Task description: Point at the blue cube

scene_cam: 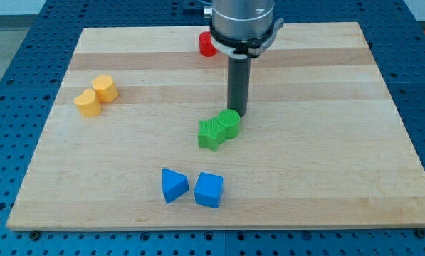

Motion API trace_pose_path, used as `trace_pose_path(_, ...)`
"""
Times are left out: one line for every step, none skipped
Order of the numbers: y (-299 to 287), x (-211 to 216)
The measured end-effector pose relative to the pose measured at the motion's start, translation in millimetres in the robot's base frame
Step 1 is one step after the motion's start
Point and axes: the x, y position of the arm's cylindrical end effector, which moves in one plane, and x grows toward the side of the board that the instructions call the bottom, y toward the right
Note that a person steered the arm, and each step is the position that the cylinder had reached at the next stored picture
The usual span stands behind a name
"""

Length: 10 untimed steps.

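Note:
The blue cube [208, 190] lies near the view's bottom, a little left of centre. A blue wedge-like block [173, 185] sits just to its left, almost touching it. My tip [238, 114] is the lower end of the dark rod in the middle of the board. It stands right behind a green cylinder [228, 124], which touches a green star-shaped block [211, 133]. The tip is well above the blue cube in the view, with the green blocks between them.
Two yellow blocks [96, 95] sit together at the view's left. A red block [207, 44] lies near the top edge, partly hidden by the arm. The wooden board [326, 142] rests on a blue perforated table.

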Motion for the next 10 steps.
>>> trace_pose_path(-1,10)
trace_pose_path(-1,22)
trace_pose_path(-1,31)
trace_pose_path(33,38)
trace_pose_path(48,55)
trace_pose_path(48,65)
trace_pose_path(48,65)
trace_pose_path(46,65)
trace_pose_path(34,65)
trace_pose_path(8,59)
